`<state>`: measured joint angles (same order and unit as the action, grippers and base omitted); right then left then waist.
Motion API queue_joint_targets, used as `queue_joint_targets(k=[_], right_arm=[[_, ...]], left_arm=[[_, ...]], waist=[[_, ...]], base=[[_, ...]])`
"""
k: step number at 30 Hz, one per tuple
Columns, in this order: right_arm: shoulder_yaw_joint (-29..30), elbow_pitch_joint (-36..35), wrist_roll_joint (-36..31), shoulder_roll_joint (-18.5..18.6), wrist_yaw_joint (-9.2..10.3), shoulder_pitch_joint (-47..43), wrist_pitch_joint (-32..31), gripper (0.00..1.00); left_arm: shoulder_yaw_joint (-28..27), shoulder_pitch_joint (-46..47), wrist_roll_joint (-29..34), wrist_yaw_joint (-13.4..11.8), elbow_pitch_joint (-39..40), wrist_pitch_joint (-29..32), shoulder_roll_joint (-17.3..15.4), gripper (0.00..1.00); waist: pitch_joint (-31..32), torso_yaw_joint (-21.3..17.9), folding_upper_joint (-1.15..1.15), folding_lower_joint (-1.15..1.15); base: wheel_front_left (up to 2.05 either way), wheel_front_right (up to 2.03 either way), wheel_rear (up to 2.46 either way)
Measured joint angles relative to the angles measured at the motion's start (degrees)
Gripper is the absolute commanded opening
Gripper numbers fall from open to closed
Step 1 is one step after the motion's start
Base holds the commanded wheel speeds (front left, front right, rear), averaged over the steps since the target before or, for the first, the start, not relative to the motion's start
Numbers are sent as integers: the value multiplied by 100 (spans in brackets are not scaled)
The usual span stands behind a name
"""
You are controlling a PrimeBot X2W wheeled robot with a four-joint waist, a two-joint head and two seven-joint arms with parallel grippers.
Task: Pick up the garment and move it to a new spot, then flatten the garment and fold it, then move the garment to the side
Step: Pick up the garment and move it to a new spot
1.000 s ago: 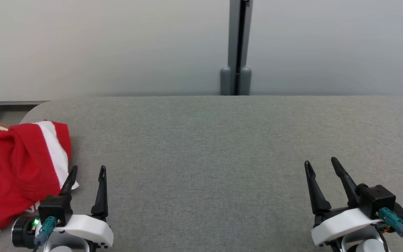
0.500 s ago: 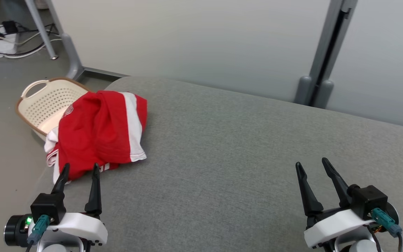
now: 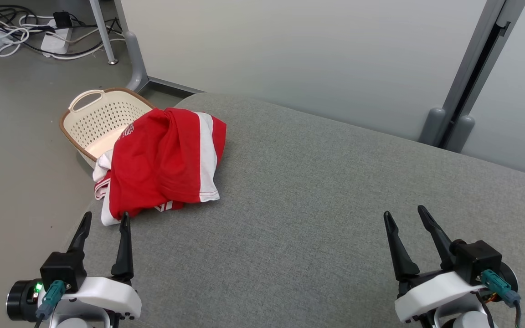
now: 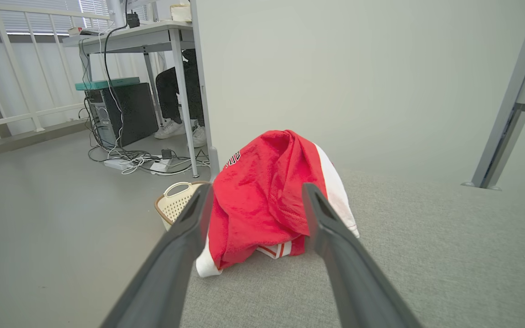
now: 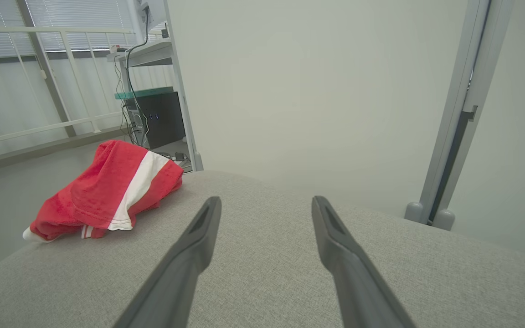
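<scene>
The garment (image 3: 162, 164) is a red shirt with white bands, bunched in a heap at the left corner of the grey padded table (image 3: 317, 214). It also appears as a red mound (image 4: 267, 200) ahead of the left wrist camera and at the left of the right wrist view (image 5: 107, 191). My left gripper (image 3: 105, 221) stands open just short of the heap's near edge, holding nothing. My right gripper (image 3: 406, 216) is open over bare table at the lower right, far from the garment.
A cream perforated basket (image 3: 96, 123) sits on the floor beside the table's left corner, partly behind the garment. Cables and a power strip (image 3: 53, 34) lie on the floor by desk legs. A grey partition post (image 3: 467, 86) stands behind the table. A seated person's shoes (image 4: 176, 130) show under a desk.
The head camera has turned left, bringing the basket, floor and cables into view. Both grippers have swung left with it, still open; the garment has not moved on the table.
</scene>
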<state>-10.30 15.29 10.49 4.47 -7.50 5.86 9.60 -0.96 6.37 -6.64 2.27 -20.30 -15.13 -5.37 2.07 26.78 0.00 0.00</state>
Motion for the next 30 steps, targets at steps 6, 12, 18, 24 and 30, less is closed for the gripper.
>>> queue_joint_targets(k=[6, 12, 18, 24, 30], right_arm=[[25, -15, -76, -7, 0, -1, -29, 100], [46, -121, -91, 25, 0, 2, -109, 100], [18, -503, -198, 264, 0, 309, -387, 100], [-115, -1042, -289, 606, 0, 833, -686, 100], [-89, -1199, -287, 744, 0, 1027, -735, 100]], left_arm=[[-1, 22, -2, 1, -16, 0, 3, 100], [107, 288, -1, 69, -170, 0, 36, 100], [185, 894, -141, 122, -502, 0, 120, 100], [84, 2077, -387, 127, -1493, 0, 142, 100], [-64, 2976, -511, 127, -2855, 115, -91, 100]], waist=[[-18, -23, 0, 0], [-133, -56, 0, 0], [-589, -174, 0, 0], [-1451, -490, 0, 0], [-2104, -882, 0, 0]], base=[[0, 0, 0], [0, 0, 0], [0, 0, 0], [0, 0, 0], [0, 0, 0]])
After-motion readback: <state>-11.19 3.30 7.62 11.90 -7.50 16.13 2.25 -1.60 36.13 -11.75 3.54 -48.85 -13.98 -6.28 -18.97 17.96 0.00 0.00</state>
